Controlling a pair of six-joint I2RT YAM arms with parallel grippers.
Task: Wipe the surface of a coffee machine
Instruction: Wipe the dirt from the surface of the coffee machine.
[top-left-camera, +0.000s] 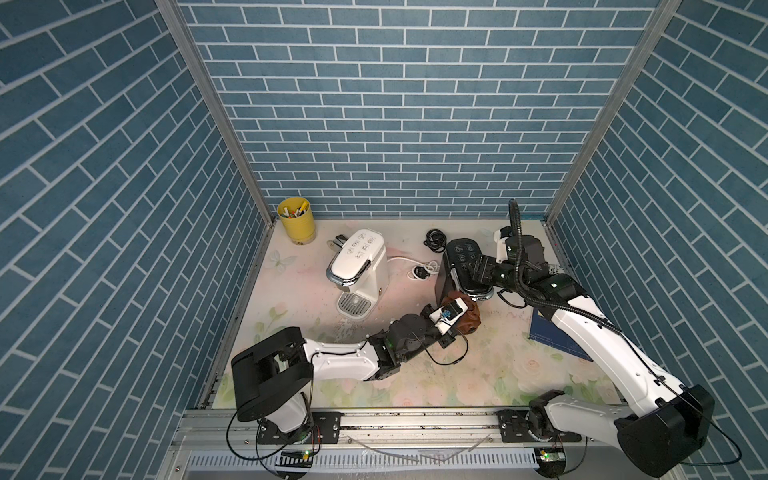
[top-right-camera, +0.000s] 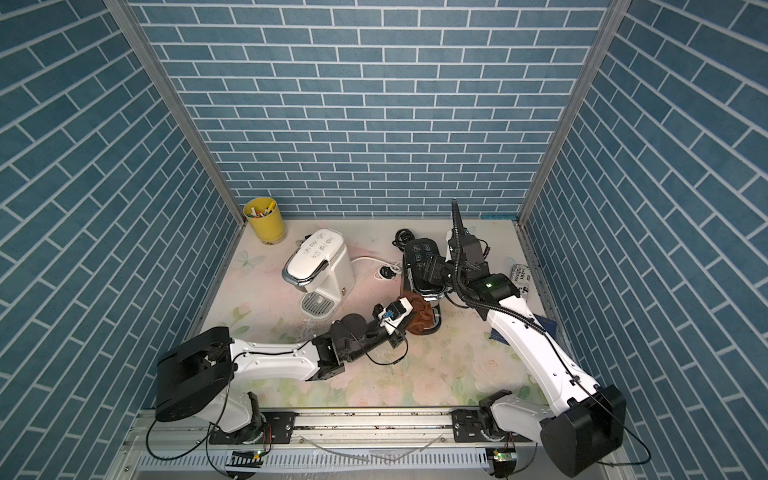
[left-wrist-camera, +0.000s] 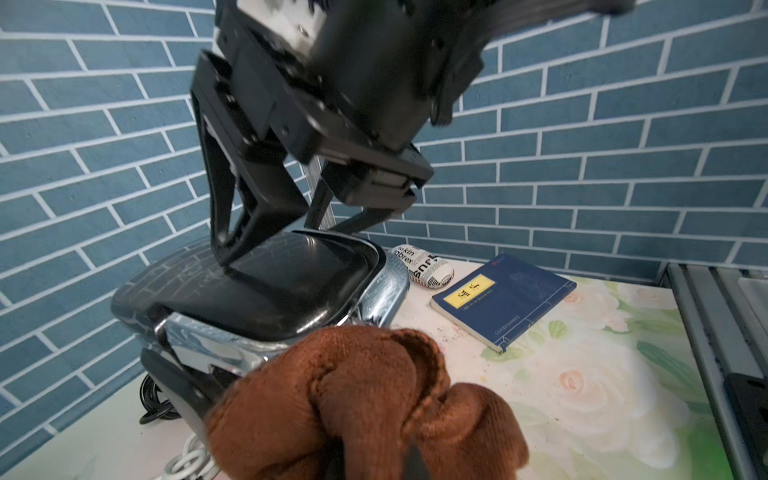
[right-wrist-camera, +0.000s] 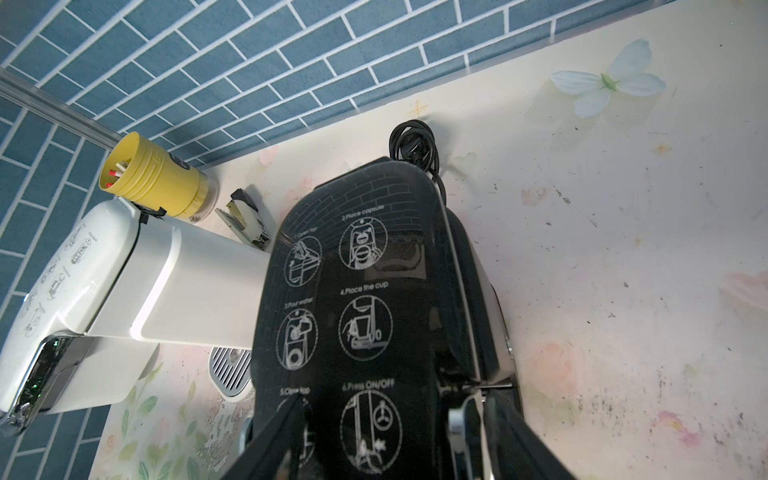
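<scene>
Bunched brown cloth (left-wrist-camera: 365, 399) fills the lower middle of the left wrist view. It is clamped in the tightly closed left hand (top-left-camera: 461, 316) and pushed against the front of the black coffee machine (top-left-camera: 463, 259), just under its chrome rim. Balled up like that, it makes a firm pad for rubbing.

That machine stands right of centre in both top views, toward the back of the flowered desk (top-left-camera: 478, 374). On its glossy lid rests the right hand (left-wrist-camera: 291, 235), fingers (left-wrist-camera: 226, 245) roughly half spread, one tip down on the lid and the other past its far edge. Most likely it braces the machine so the wiping does not shove it. Whether it actually pinches anything I cannot tell.

Left of centre, a white coffee machine (top-left-camera: 359, 262) stands apart, its drip tray (top-left-camera: 353, 306) bare. A yellow cup (top-left-camera: 297, 227) in the upper left corner of the desk stands upright with pens in it. A blue book (left-wrist-camera: 503, 301) lies flat beside the right arm.
</scene>
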